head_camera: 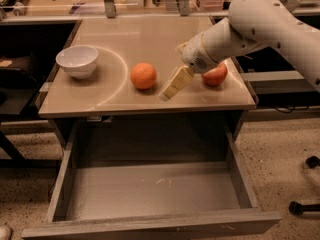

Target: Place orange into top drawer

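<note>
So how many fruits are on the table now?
2: the orange in the middle of the table, just left of the gripper; an apple to the right, partly hidden behind the arm.

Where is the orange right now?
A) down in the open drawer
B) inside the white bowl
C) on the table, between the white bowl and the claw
C: the orange sits on the table, with the white bowl to one side and the claw close on the other, above the open top drawer.
</note>
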`<state>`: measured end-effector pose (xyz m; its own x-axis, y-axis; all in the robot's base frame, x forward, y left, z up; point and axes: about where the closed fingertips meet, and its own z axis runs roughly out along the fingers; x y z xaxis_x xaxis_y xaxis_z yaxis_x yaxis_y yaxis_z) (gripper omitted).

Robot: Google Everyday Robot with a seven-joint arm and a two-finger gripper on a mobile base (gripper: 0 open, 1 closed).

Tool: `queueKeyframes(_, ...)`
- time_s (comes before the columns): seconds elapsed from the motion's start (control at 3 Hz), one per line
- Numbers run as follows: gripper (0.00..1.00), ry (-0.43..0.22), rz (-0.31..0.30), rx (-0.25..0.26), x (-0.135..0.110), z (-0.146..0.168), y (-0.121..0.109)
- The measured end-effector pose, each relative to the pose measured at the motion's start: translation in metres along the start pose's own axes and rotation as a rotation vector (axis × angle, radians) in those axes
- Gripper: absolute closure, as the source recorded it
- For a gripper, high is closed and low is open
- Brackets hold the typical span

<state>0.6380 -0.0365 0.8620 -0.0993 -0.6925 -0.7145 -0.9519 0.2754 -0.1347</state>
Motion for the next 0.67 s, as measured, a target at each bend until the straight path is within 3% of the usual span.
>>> queueKeyframes(0.67, 0.0, -0.092, -0.004, -0.012, -0.018, 0.03, -0.005)
